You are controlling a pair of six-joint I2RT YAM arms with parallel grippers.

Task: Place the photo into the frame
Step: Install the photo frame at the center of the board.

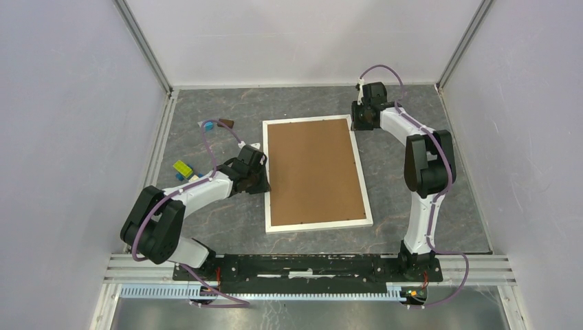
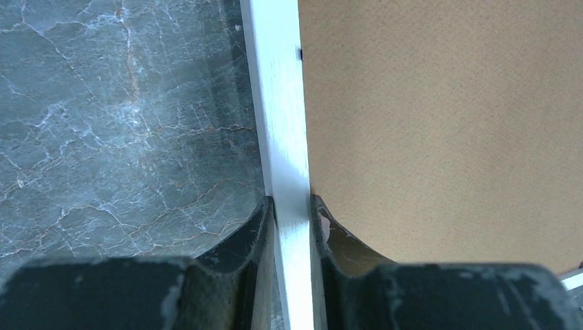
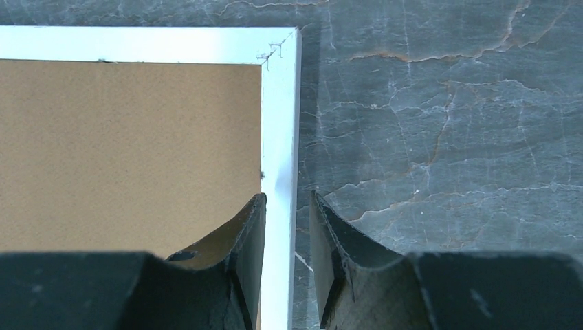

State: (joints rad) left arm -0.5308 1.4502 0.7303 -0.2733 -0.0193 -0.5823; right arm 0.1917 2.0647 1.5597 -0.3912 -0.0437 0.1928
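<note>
The white frame lies flat mid-table with a plain brown backing board filling it. The photo is hidden. My left gripper is at the frame's left rail; in the left wrist view both of the left gripper's fingers press the white rail, shut on it. My right gripper is at the far right corner. In the right wrist view the right gripper straddles the right rail. Its inner finger is against the rail, and a thin strip of table shows before the outer finger.
Small loose items lie left of the frame: a yellow block, a blue piece and a brown piece. White enclosure walls ring the grey marbled table. The arms' mounting rail runs along the near edge.
</note>
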